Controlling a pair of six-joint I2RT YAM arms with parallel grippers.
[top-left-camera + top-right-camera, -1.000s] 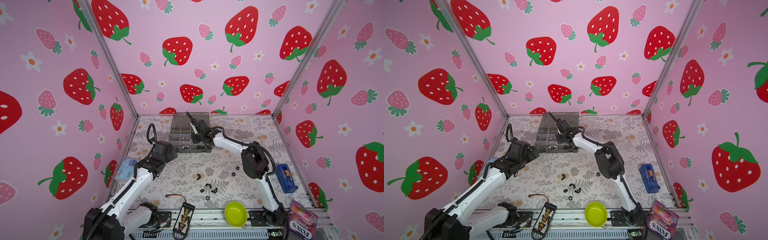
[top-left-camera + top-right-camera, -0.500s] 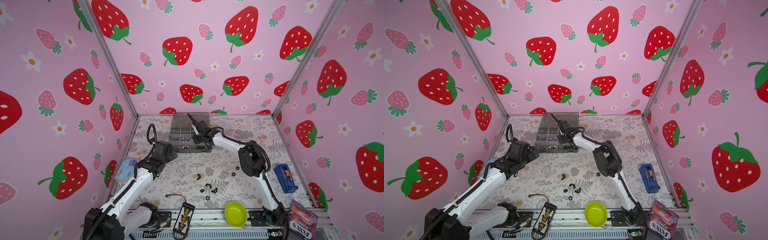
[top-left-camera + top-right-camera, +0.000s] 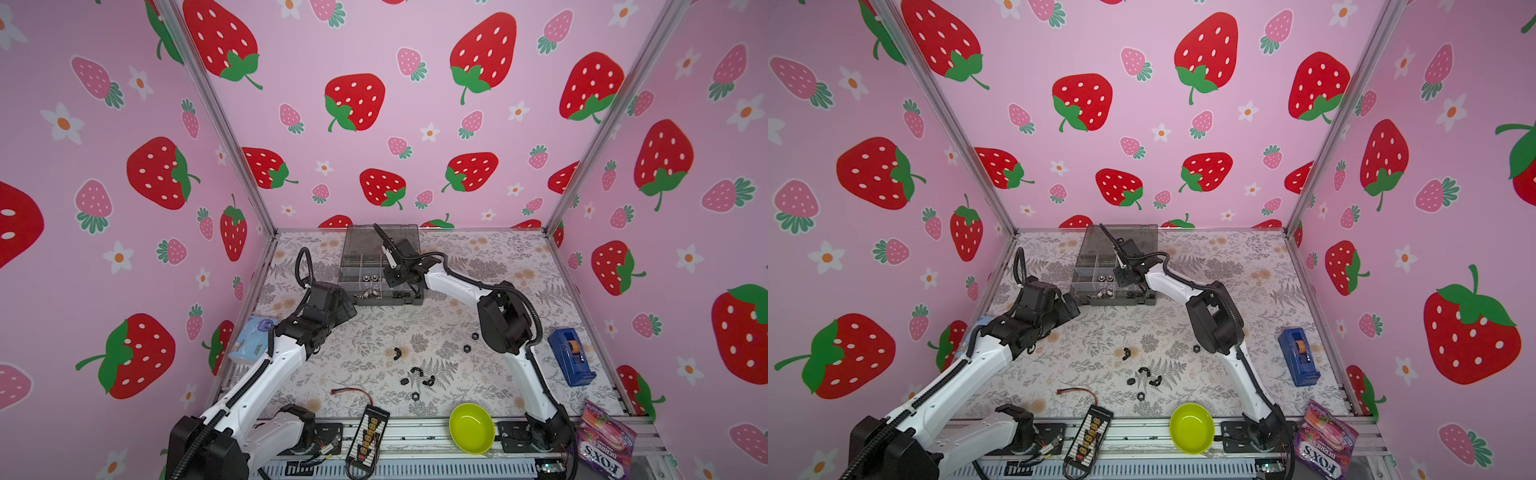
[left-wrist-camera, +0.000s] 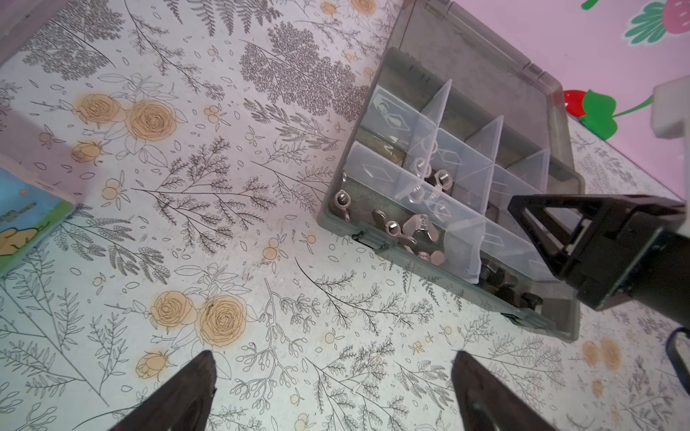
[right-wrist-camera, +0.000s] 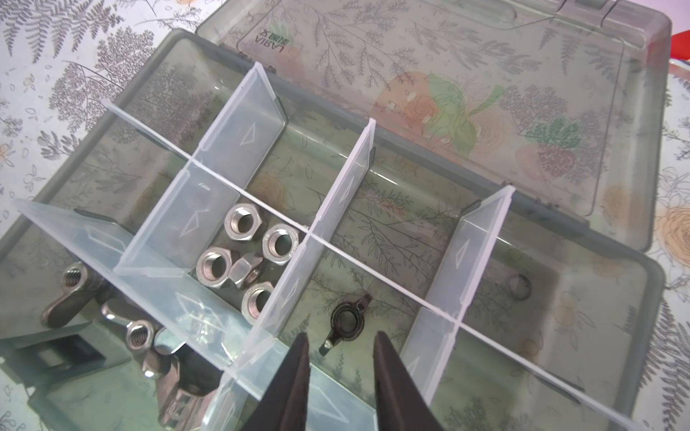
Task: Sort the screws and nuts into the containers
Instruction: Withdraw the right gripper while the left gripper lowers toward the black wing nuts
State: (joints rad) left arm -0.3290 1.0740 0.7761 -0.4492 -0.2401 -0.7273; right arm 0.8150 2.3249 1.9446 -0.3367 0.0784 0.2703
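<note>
1 black wing nut (image 5: 348,320) — inside organizer box (image 5: 582,336).

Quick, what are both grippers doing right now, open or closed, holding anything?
Left gripper: open, holding nothing.
Right gripper: open, holding nothing; a black wing nut lies loose in the compartment beneath it.

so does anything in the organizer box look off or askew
Only a small thing: one silver hex nut sits tipped on its edge among the flat-lying ones in its compartment. The organizer box itself looks intact.
</note>
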